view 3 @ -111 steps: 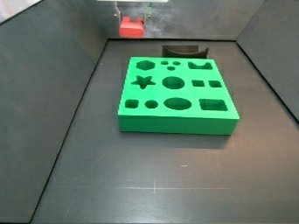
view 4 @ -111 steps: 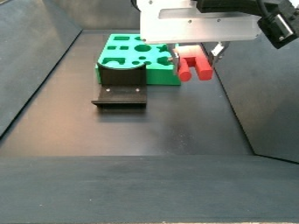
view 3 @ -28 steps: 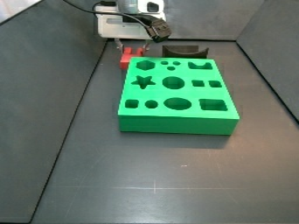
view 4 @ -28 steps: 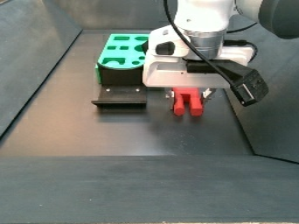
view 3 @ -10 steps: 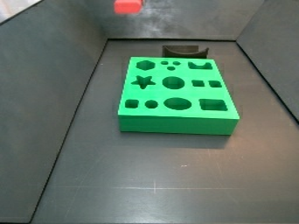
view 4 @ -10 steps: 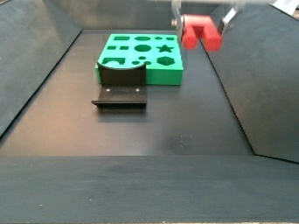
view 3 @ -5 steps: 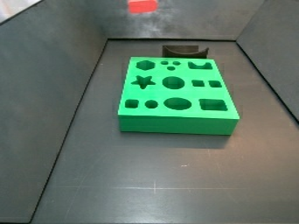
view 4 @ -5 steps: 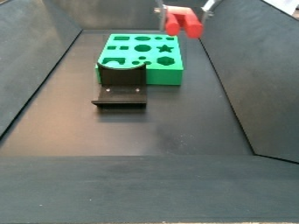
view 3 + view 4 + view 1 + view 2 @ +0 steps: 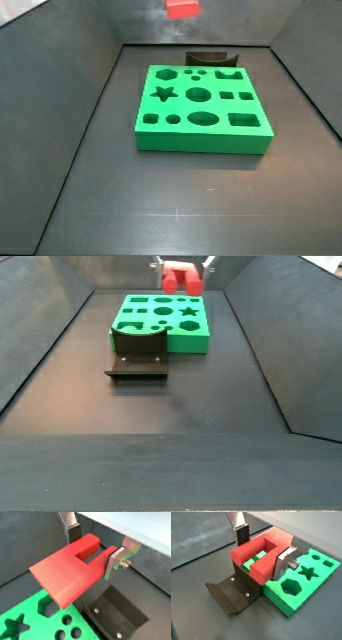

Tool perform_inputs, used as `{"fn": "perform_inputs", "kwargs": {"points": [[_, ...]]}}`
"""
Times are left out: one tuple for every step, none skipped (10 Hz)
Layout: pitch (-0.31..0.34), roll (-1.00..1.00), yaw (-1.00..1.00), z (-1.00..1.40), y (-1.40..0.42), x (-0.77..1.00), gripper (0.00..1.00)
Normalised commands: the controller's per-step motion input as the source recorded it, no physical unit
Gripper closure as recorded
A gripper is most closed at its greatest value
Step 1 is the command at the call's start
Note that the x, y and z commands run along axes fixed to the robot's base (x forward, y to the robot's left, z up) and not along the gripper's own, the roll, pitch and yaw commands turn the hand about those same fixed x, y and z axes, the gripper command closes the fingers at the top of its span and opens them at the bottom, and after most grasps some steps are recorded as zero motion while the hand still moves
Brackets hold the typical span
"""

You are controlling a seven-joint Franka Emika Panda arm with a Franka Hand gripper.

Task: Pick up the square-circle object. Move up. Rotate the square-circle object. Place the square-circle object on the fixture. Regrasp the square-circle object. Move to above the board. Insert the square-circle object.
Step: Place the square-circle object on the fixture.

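My gripper (image 9: 93,548) is shut on the red square-circle object (image 9: 67,574), its silver fingers (image 9: 286,562) clamping the two prongs. The piece (image 9: 258,554) hangs high in the air over the far end of the floor. In both side views the red block (image 9: 182,9) (image 9: 181,276) shows near the picture's upper edge, with most of the arm out of frame. The dark fixture (image 9: 234,594) (image 9: 138,356) stands on the floor against one short end of the green board (image 9: 201,105) (image 9: 304,582), below the held piece.
Dark sloping walls (image 9: 67,90) enclose the black floor (image 9: 160,416). The board (image 9: 163,321) carries star, hexagon, round, square and oval holes. The fixture (image 9: 207,58) shows behind the board's far edge, and its base plate (image 9: 117,614) lies under the gripper.
The gripper has carried the red piece up and sideways, from beside the board toward a spot over the fixture and board end. The grip has opened and shut again.
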Motion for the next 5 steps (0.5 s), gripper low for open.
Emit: {"fn": "perform_inputs", "kwargs": {"points": [[0.071,0.08,0.04,-0.01,-0.04,0.58,1.00],[0.081,0.08,0.04,-0.01,-0.03,0.51,1.00],[0.101,0.09,0.04,-0.01,-0.02,0.37,1.00],[0.119,0.09,0.04,0.00,-0.02,0.24,1.00],[0.254,-1.00,-0.08,0.08,0.61,0.86,1.00]]}}
